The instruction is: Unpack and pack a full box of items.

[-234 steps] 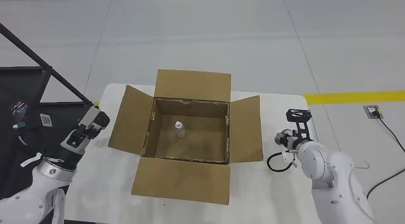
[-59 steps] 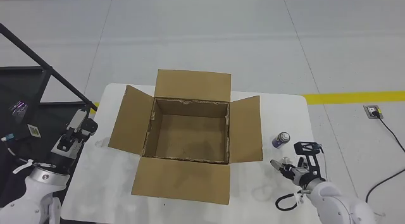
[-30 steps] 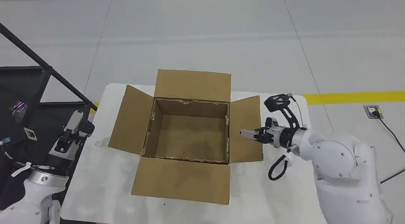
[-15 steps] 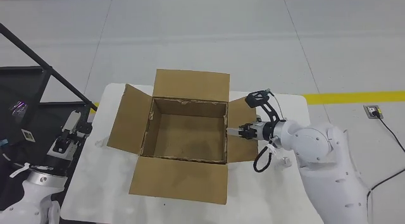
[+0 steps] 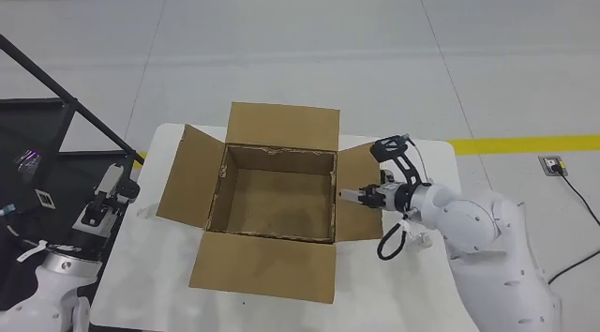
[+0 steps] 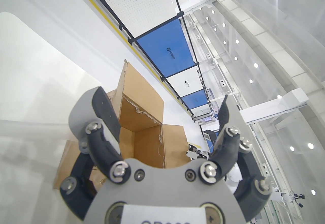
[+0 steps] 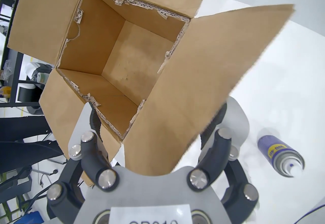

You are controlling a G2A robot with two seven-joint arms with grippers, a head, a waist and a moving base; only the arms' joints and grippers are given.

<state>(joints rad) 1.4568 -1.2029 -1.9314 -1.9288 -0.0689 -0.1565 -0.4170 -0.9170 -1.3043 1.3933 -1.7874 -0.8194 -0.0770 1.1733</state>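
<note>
an open cardboard box (image 5: 267,266) (image 7: 76,52) (image 6: 142,113) sits on the middle of the white table (image 5: 155,271) (image 7: 279,70), all four flaps folded outward and its brown floor and inner walls in plain sight. the right gripper (image 5: 349,196) (image 7: 157,120) is at the box's right flap (image 5: 361,163) (image 7: 215,57), low against its outer edge. its fingers (image 7: 218,118) are spread well apart with the flap lying across the gap between them. the fingertips show in front of the cardboard in the right wrist view, but i cannot tell whether they touch it. that flap stands tilted upward rather than lying flat. a blue spray can (image 7: 281,156) stands upright on the table on the right side of the box, beyond the flap and near the right gripper but not touching it, white nozzle on top. the left gripper (image 5: 111,191) (image 6: 163,103) hangs over the table's left edge, apart from the box's left flap (image 5: 183,177), fingers (image 6: 104,105) wide apart and holding nothing, pointing upward and toward the back, past the box. a black metal frame (image 5: 37,79) stands off the table's left side, and a yellow line (image 5: 525,144) runs across the floor to the right.
</note>
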